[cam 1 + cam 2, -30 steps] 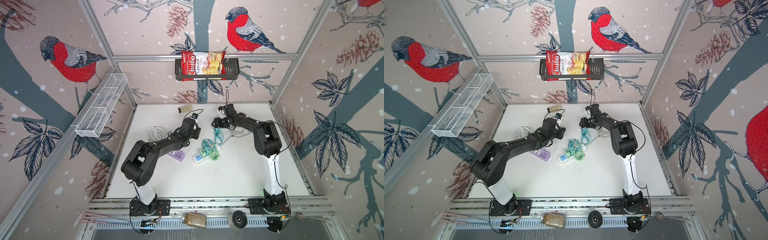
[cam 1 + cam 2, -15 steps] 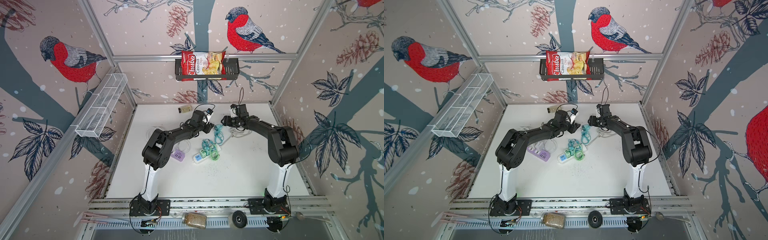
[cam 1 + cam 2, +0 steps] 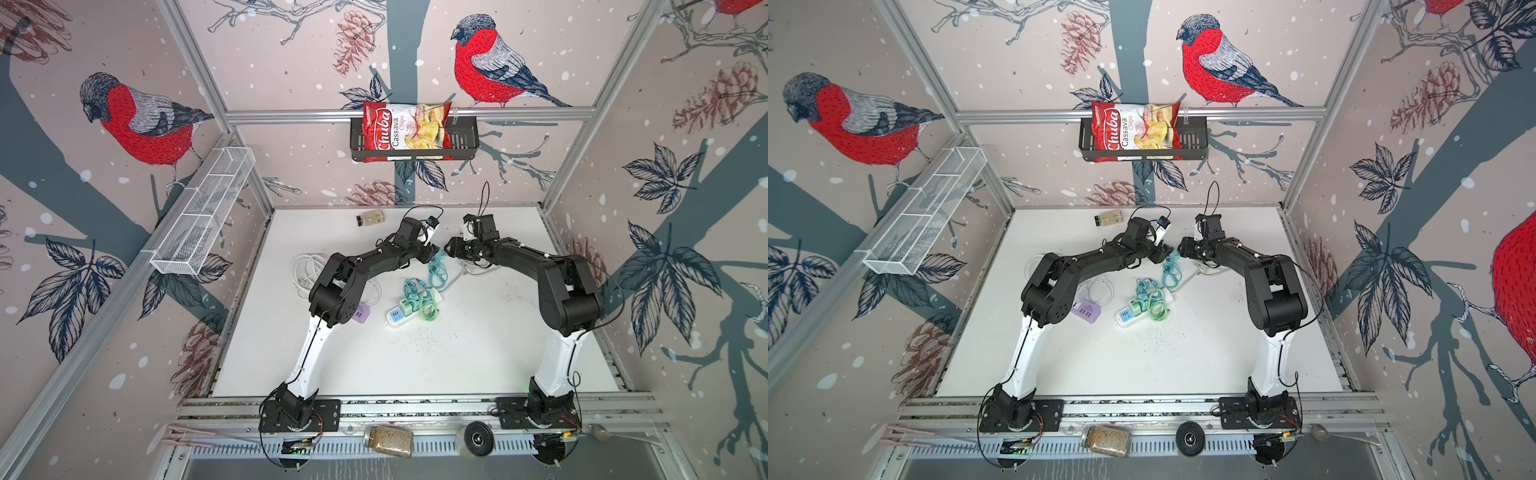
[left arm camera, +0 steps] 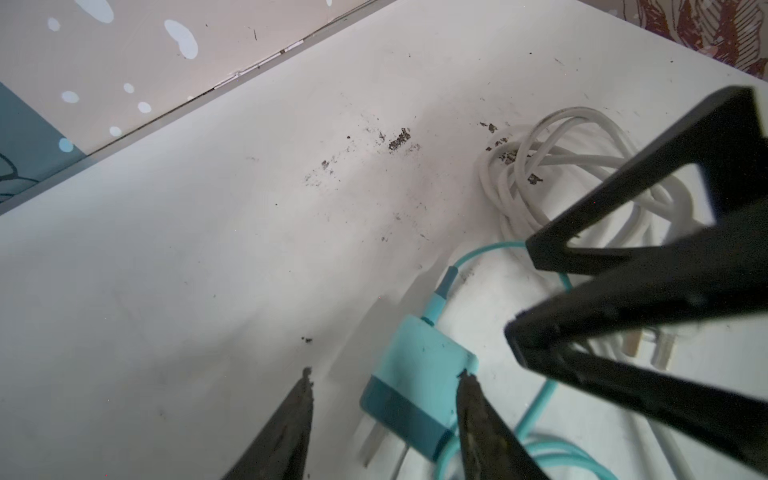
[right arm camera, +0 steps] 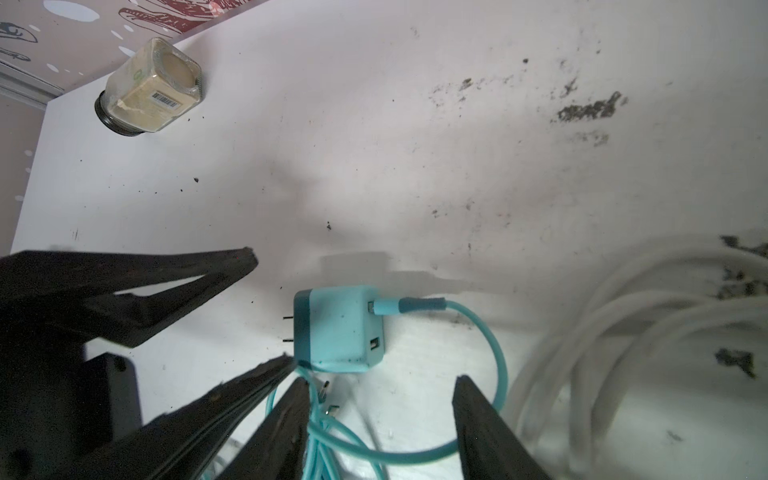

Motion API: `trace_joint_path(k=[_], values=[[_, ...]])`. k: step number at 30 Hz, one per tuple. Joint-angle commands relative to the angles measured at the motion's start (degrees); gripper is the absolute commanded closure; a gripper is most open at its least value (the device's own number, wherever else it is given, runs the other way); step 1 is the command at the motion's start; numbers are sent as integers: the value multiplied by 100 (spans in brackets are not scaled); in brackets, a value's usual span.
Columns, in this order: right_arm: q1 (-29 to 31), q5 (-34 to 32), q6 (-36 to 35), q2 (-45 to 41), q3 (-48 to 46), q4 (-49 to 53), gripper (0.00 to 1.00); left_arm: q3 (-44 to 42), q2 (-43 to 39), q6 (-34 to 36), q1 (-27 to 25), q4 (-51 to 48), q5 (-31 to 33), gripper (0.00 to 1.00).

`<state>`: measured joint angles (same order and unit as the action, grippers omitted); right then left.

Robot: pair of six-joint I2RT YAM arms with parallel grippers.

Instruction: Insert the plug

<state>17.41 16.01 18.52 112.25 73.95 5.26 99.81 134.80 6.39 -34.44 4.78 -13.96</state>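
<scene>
Place: a robot lab test cell, a boxed-in bench built around a white tabletop [image 3: 415,365].
Frame: aluminium posts [image 3: 195,66] rise from the tabletop's back corners.
Walls: bullfinch-papered panels [image 3: 141,124] close the tabletop's back and sides.
Robots: left arm [image 3: 332,286] and right arm [image 3: 569,299] are bolted to a rail [image 3: 415,409] along the tabletop's front edge.
Fittings: a black basket [image 3: 463,141] holding a chips bag [image 3: 405,131] hangs above the tabletop's back edge, and a wire shelf [image 3: 203,216] above its left edge.

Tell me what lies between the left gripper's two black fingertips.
Left wrist view: a teal cube-shaped charger plug, close against one fingertip, bare white table beside the other.
</scene>
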Motion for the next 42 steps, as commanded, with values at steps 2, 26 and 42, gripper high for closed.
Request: trace_joint_path(k=[2,26,42], values=[[-90,58,-34,-123,-59,-113,42,378,269,62,-102,-432,118,46],[-423,560,-69,-484,-172,-164,39,610,465,345,-239,-1053,219,46],[-640,458,51,-1345,-675,-148,38,1090,607,243,-273,-1408,403,84]])
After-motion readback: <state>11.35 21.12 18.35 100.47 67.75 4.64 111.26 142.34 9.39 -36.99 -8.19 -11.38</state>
